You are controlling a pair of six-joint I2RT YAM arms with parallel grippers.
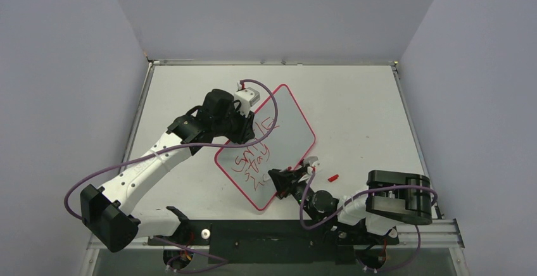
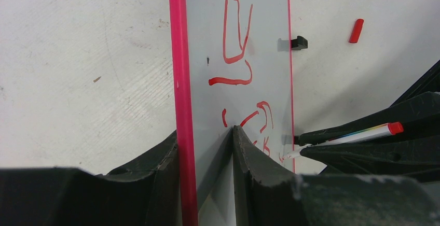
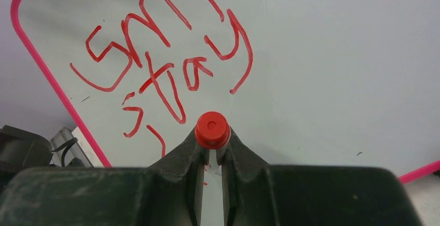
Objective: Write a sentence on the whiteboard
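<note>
The whiteboard [image 1: 285, 124] lies tilted on the table, white with a thin red-pink border. The sentence [image 1: 252, 156] is red marker lettering: "Smile", "stay" and the first strokes of a third line, also seen in the right wrist view [image 3: 155, 70]. My left gripper [image 1: 244, 126] is shut on the whiteboard's far-left edge [image 2: 177, 55]. My right gripper [image 1: 285, 181] is shut on a white marker with a red end [image 3: 212, 129]. In the left wrist view the marker [image 2: 358, 134] has its tip on the board near the right border.
A small red marker cap [image 1: 333, 177] lies on the table right of the board, also in the left wrist view [image 2: 356, 30]. A black clip [image 2: 298, 43] sits on the board's right edge. Grey walls enclose the table on three sides.
</note>
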